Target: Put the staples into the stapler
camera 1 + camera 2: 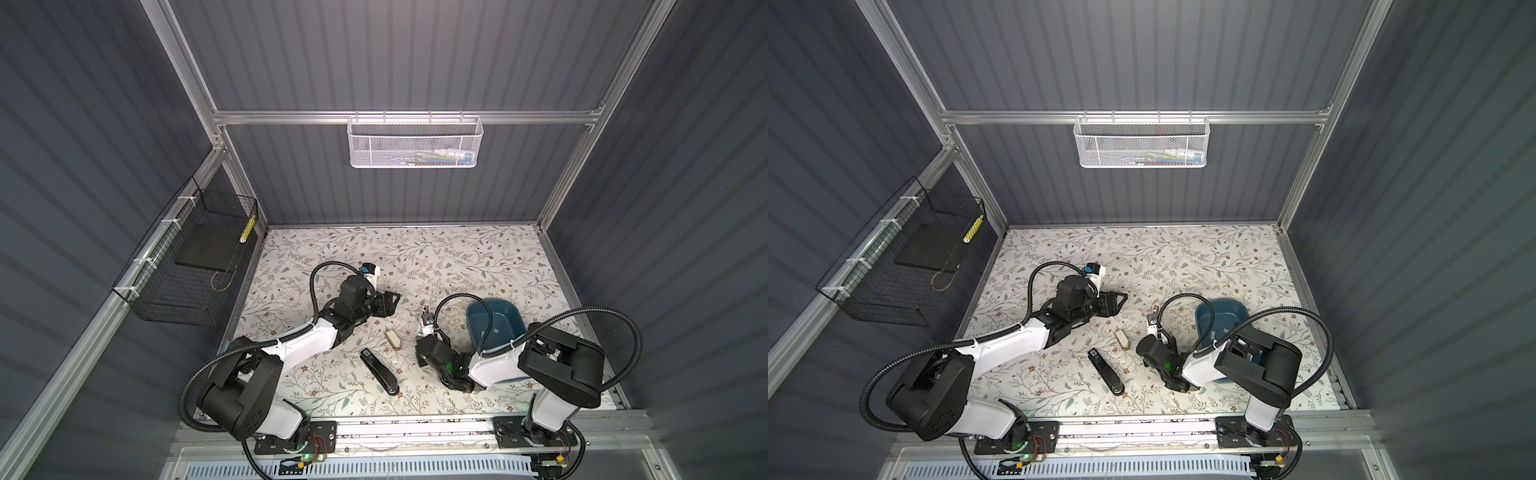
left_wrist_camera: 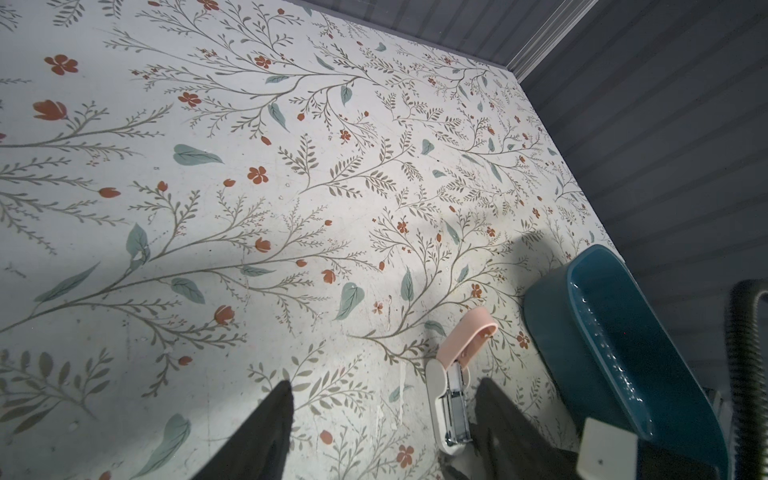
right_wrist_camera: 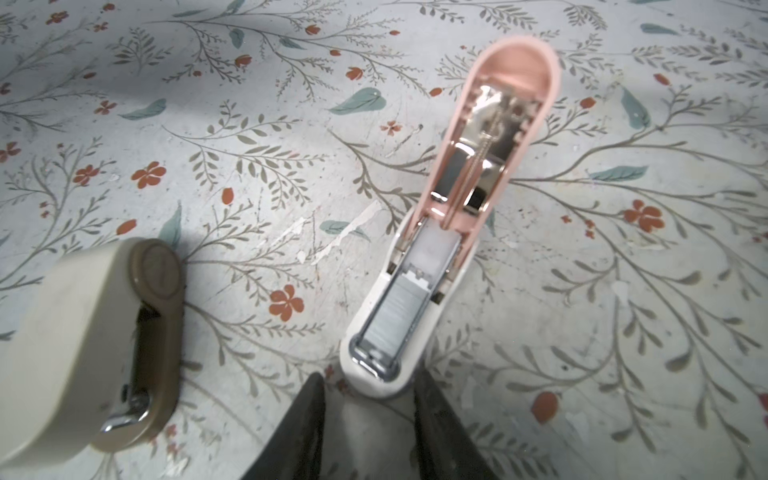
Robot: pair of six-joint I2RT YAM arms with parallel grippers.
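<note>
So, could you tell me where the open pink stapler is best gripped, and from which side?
Probably the white base, pinched across its long sides near the front end, coming in from that end. The pink lid stands hinged open at the back and the staples lie exposed inside the base, leaving only those outer sides free.

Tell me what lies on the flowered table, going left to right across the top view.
black stapler → pink stapler, lid open → teal tub. The beige stapler overlaps the black one sideways, so it is left out.
</note>
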